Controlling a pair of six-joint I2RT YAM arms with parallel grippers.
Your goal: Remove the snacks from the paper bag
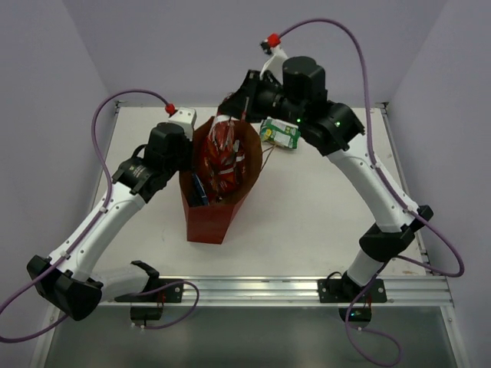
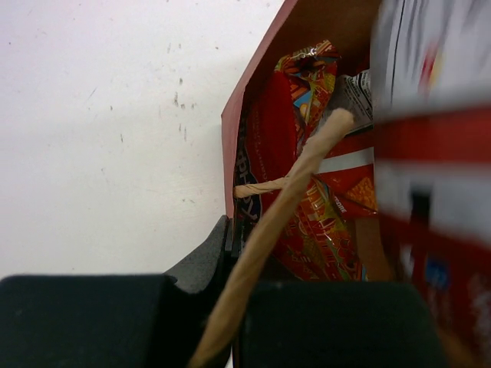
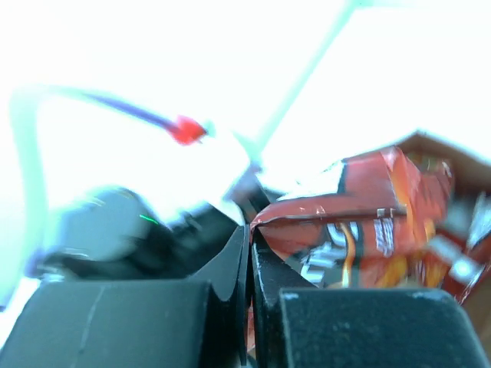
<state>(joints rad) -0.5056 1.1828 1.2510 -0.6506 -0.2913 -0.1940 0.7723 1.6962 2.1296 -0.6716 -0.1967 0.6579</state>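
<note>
The reddish-brown paper bag (image 1: 209, 218) stands open left of the table's middle. My left gripper (image 1: 184, 162) is shut on its left wall; in the left wrist view the rim (image 2: 257, 84) runs into the jaws of the left gripper (image 2: 232, 239), and a twisted handle (image 2: 285, 211) crosses in front. My right gripper (image 1: 232, 113) is shut on the top corner of a red chip bag (image 1: 222, 149) and holds it over the bag's mouth; the right wrist view shows the right gripper (image 3: 250, 234) pinching that packet (image 3: 360, 222). More red packets (image 2: 307, 153) and a blue one (image 1: 198, 188) lie inside. A green-white packet (image 1: 280, 134) lies on the table.
The white table (image 1: 322, 207) has raised rails at its left, right and near edges. Purple cables loop from both arms. The right arm's forearm reaches across the table's back right, above the green-white packet.
</note>
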